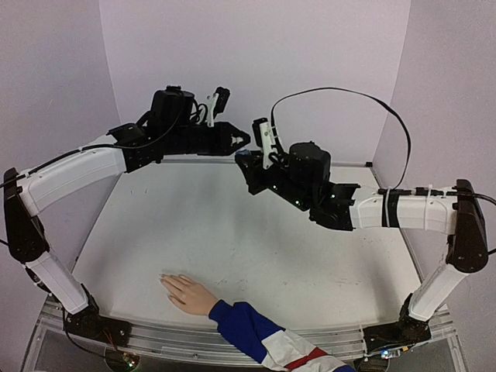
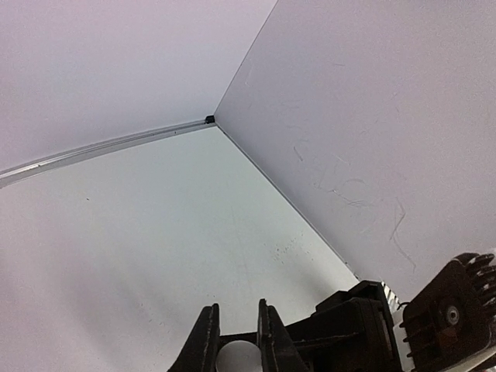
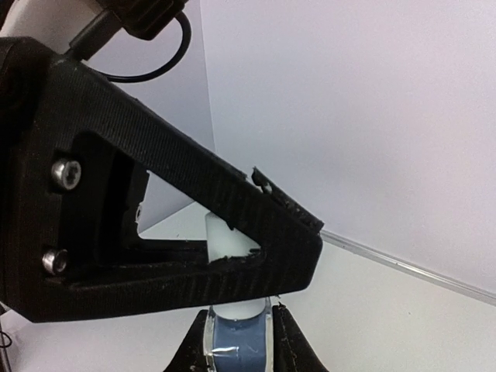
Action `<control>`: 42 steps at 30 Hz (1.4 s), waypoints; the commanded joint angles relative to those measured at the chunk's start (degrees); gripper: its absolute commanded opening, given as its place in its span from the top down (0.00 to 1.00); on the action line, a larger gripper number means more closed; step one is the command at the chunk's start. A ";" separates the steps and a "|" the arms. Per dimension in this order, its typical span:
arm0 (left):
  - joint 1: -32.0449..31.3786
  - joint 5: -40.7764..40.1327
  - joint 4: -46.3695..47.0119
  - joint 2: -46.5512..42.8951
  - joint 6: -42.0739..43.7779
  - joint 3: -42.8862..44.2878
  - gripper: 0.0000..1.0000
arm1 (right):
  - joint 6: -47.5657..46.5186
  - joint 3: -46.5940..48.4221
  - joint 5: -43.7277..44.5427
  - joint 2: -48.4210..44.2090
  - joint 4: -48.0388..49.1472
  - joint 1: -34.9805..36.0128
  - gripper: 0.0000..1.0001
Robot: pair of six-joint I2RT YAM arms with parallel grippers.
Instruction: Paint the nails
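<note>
Though the pale hand (image 1: pixel 188 293) lies flat, its nails (image 1: pixel 165 278) barely show.

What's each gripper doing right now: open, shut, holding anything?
Left gripper: closed on the white cap.
Right gripper: closed on the blue bottle, below that cap.

White table (image 1: pixel 256 232), pale hand (image 1: pixel 186 293) near edge

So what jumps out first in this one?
In mid-air over the far side of the table, the right claw grips a small blue bottle while the left claw pinches its white cap. Well apart from them, a pale hand in a blue, white and red sleeve lies flat at the near edge.
</note>
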 commanded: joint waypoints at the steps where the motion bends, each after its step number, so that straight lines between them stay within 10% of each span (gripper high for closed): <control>1: 0.03 2.82 -3.83 -0.61 -1.83 2.84 0.82 | -3.61 3.95 1.59 0.02 7.34 -3.23 1.00; 5: 0.71 6.40 -3.87 -2.68 0.89 1.85 0.25 | 1.27 2.01 -23.18 -2.00 6.20 -8.71 1.00; 14: 4.77 25.74 7.07 -7.20 0.39 -3.87 0.13 | 16.42 4.35 -80.52 -0.04 6.40 -18.47 1.00; 26: 3.00 39.36 12.31 -2.00 -0.52 0.51 0.37 | 25.62 5.91 -85.22 2.69 14.99 -18.43 1.00; 42: 2.24 30.42 11.48 -2.21 0.35 -1.45 0.99 | 21.62 4.46 -68.77 1.23 12.43 -18.47 1.00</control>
